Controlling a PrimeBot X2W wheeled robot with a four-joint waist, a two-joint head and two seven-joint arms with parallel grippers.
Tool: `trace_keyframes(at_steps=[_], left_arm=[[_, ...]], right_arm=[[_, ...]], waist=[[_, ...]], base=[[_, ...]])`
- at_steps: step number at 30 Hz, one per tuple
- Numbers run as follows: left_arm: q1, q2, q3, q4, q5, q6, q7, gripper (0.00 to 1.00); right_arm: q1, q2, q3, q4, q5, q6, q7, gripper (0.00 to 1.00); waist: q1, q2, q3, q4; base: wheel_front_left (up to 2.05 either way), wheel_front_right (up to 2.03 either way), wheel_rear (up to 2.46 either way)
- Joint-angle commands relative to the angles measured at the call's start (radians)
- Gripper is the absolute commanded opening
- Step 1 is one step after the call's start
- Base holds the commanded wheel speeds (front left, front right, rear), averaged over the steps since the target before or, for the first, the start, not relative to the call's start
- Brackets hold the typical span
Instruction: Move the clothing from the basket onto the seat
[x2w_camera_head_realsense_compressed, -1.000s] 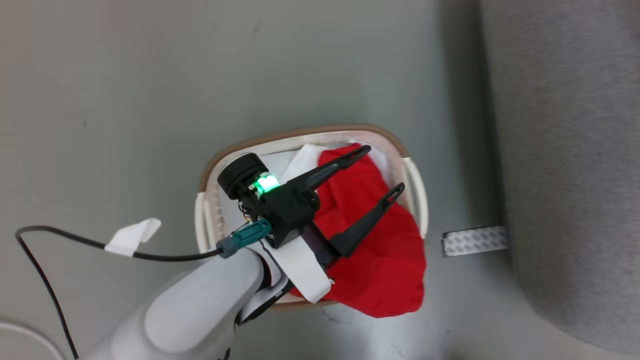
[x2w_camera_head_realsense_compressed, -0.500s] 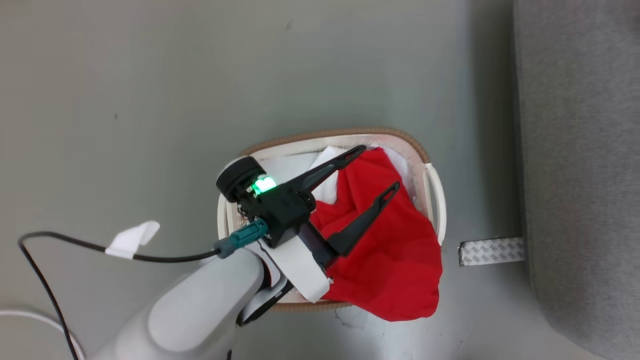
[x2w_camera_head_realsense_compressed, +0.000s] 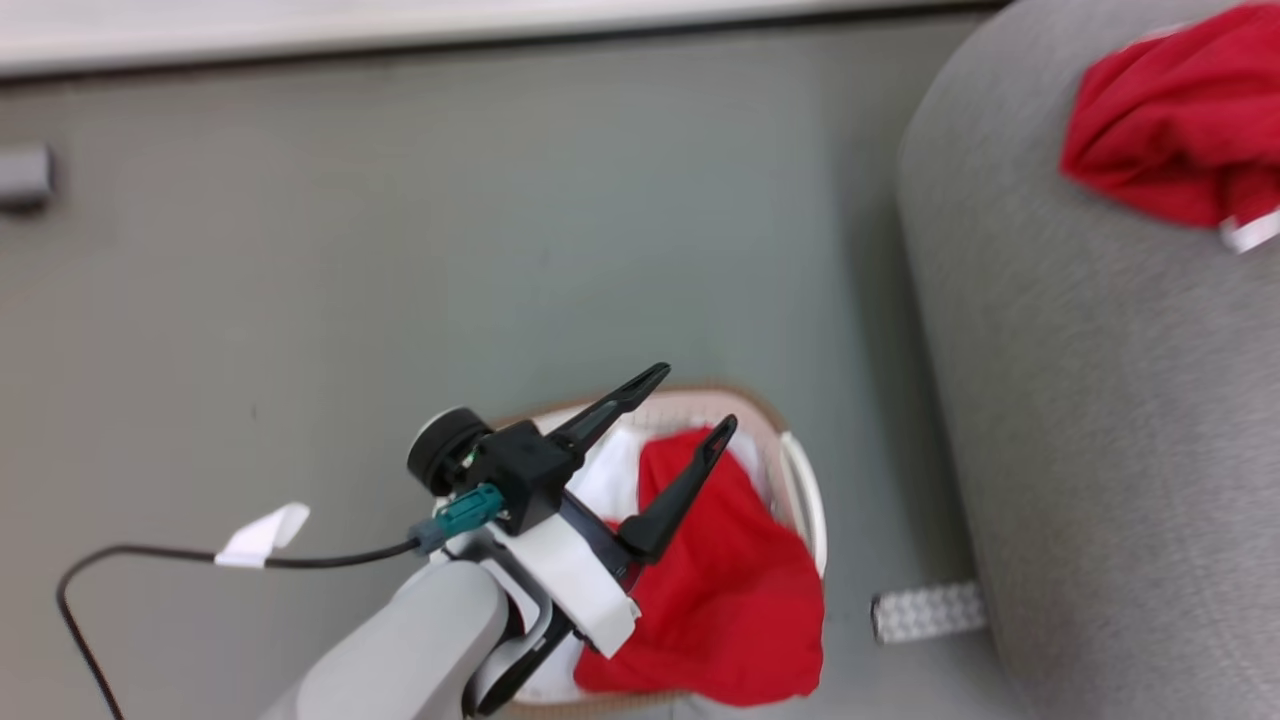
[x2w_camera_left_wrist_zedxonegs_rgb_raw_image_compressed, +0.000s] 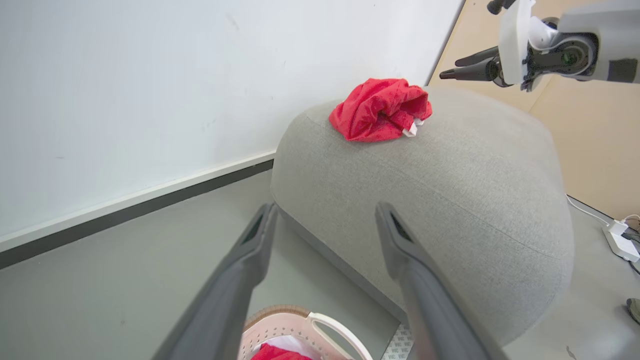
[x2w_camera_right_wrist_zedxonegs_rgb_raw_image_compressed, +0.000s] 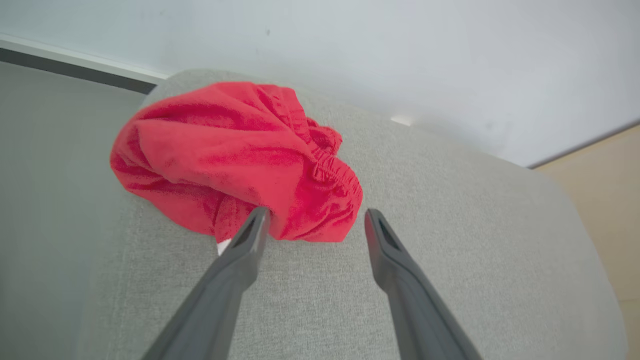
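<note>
One red garment (x2w_camera_head_realsense_compressed: 745, 600) spills over the near rim of the cream basket (x2w_camera_head_realsense_compressed: 800, 495) on the floor. My left gripper (x2w_camera_head_realsense_compressed: 690, 400) hangs open above the basket, nothing between its fingers; the left wrist view has this gripper (x2w_camera_left_wrist_zedxonegs_rgb_raw_image_compressed: 322, 220) with the basket's rim (x2w_camera_left_wrist_zedxonegs_rgb_raw_image_compressed: 280, 320) below. A second red garment (x2w_camera_head_realsense_compressed: 1160, 130) with white trim lies crumpled on the grey seat (x2w_camera_head_realsense_compressed: 1100, 400), also seen as a bundle (x2w_camera_left_wrist_zedxonegs_rgb_raw_image_compressed: 380, 110) and close up (x2w_camera_right_wrist_zedxonegs_rgb_raw_image_compressed: 235, 155). My right gripper (x2w_camera_right_wrist_zedxonegs_rgb_raw_image_compressed: 315, 222) is open just over the seat (x2w_camera_right_wrist_zedxonegs_rgb_raw_image_compressed: 425, 200), beside that bundle. The right gripper (x2w_camera_left_wrist_zedxonegs_rgb_raw_image_compressed: 470, 70) hovers over the seat (x2w_camera_left_wrist_zedxonegs_rgb_raw_image_compressed: 450, 185).
A white cloth (x2w_camera_head_realsense_compressed: 610, 480) lies in the basket under the red one. A black cable with a white tag (x2w_camera_head_realsense_compressed: 262, 532) runs from my left gripper. A patterned strip (x2w_camera_head_realsense_compressed: 925, 612) lies by the seat's base. A white wall and dark skirting (x2w_camera_left_wrist_zedxonegs_rgb_raw_image_compressed: 125, 210) run behind.
The head camera has tilted up, so the basket sits lower in the picture and the seat's top with its garment has come into view. My left gripper stays open above the basket.
</note>
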Motion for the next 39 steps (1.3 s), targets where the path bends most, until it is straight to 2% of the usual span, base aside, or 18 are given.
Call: trace_keyframes(at_steps=[1, 5, 8, 11, 14, 15, 22, 25, 29, 34, 39], left_arm=[[0.034, -0.004, 0.021, -0.003, -0.007, 0.01, -0.002, 1.0], [0.081, -0.008, 0.086, -0.013, -0.021, 0.036, -0.002, 1.0], [0.12, -0.008, 0.142, -0.018, -0.027, 0.058, -0.002, 1.0], [0.169, -0.013, 0.196, -0.016, -0.032, 0.073, -0.002, 1.0], [0.226, -0.011, 0.263, -0.013, -0.037, 0.095, -0.002, 1.0], [0.226, -0.011, 0.263, -0.013, -0.037, 0.095, -0.002, 1.0], [0.383, 0.001, 0.447, -0.041, -0.01, 0.146, -0.002, 1.0], [0.445, 0.0, 0.526, -0.056, 0.013, 0.151, -0.002, 1.0], [0.52, -0.026, 0.615, -0.075, 0.052, 0.141, -0.002, 1.0], [0.602, -0.079, 0.707, -0.1, 0.127, 0.125, -0.002, 1.0], [0.637, -0.135, 0.765, -0.098, 0.194, 0.075, -0.002, 1.0]], right_arm=[[0.042, -0.021, 0.046, -0.053, 0.046, -0.003, -0.012, 1.0], [0.117, -0.069, 0.122, -0.221, 0.168, -0.003, -0.053, 1.0], [0.196, -0.085, 0.124, -0.348, 0.246, -0.003, -0.092, 1.0], [0.295, -0.078, 0.086, -0.461, 0.292, -0.003, -0.137, 1.0], [0.41, -0.038, 0.033, -0.558, 0.297, -0.002, -0.174, 1.0], [0.41, -0.038, 0.033, -0.558, 0.297, -0.002, -0.174, 1.0], [0.704, 0.148, -0.127, -0.734, 0.246, -0.002, -0.28, 1.0], [0.823, 0.233, -0.161, -0.784, 0.23, -0.002, -0.351, 1.0], [0.93, 0.304, -0.154, -0.806, 0.211, -0.002, -0.436, 1.0], [0.989, 0.352, -0.118, -0.807, 0.186, -0.002, -0.471, 1.0], [1.016, 0.392, -0.119, -0.82, 0.141, -0.002, -0.472, 1.0]], waist=[[0.0001, 0.0, -0.129, -0.022], [0.0001, 0.0, -0.211, -0.005], [0.0001, 0.0, -0.266, 0.019], [0.0001, 0.0, -0.325, 0.051], [0.0001, 0.0, -0.367, 0.075], [0.0001, 0.0, -0.367, 0.075], [0.0001, 0.0, -0.423, 0.111], [0.0001, 0.0, -0.428, 0.12], [0.0001, 0.0, -0.432, 0.127], [0.0001, 0.0, -0.435, 0.126], [0.0001, 0.0, -0.434, 0.133]], base=[[0.0, 0.0, 0.0], [0.0, 0.0, 0.0], [0.0, 0.0, 0.0], [0.0, 0.0, 0.0], [0.0, 0.0, 0.0], [0.0, 0.0, 0.0], [0.0, 0.0, 0.0], [0.0, 0.0, 0.0], [0.0, 0.0, 0.0], [0.0, 0.0, 0.0], [0.0, 0.0, 0.0]])
